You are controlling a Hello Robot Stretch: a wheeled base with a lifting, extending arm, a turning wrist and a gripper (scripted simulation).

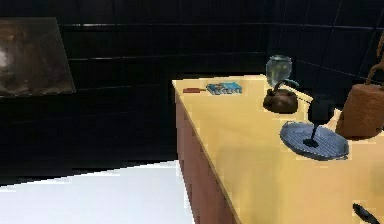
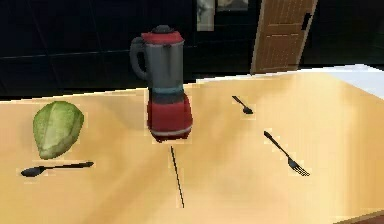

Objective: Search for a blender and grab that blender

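Blender (image 2: 165,85), with a red base, a grey jar and a red lid, stands upright in the arm side view near the middle of the worktop (image 2: 320,110), closer to its far edge than to its near one and touching nothing around it. That view also shows a green cabbage (image 2: 57,128) toward the worktop's left end with a dark spoon (image 2: 55,168) lying just in front of it, a smaller spoon (image 2: 243,104) to the right of the blender, a fork (image 2: 287,153) lying aslant farther right, and a thin dark rod (image 2: 178,178) running from the blender's base toward the near edge; what that rod is cannot be made out. Behind the far edge are a dark wall, a brown door (image 2: 283,35) and a strip of pale floor (image 2: 350,72). The forward view shows the worktop (image 1: 240,150) from its end, with other things on it: a flat blue item (image 1: 225,88) by the far edge, a clear vessel behind a brown pot (image 1: 278,88), and a dark goblet (image 1: 320,115) standing on a blue plate (image 1: 295,140). A brown basket-like shape (image 1: 365,110) is cut off by the right side of that view. A framed picture (image 1: 30,60) hangs on the dark tiled wall, and open white floor (image 1: 90,195) lies beside the worktop's long side. How the gripper's jaws stand cannot be told.
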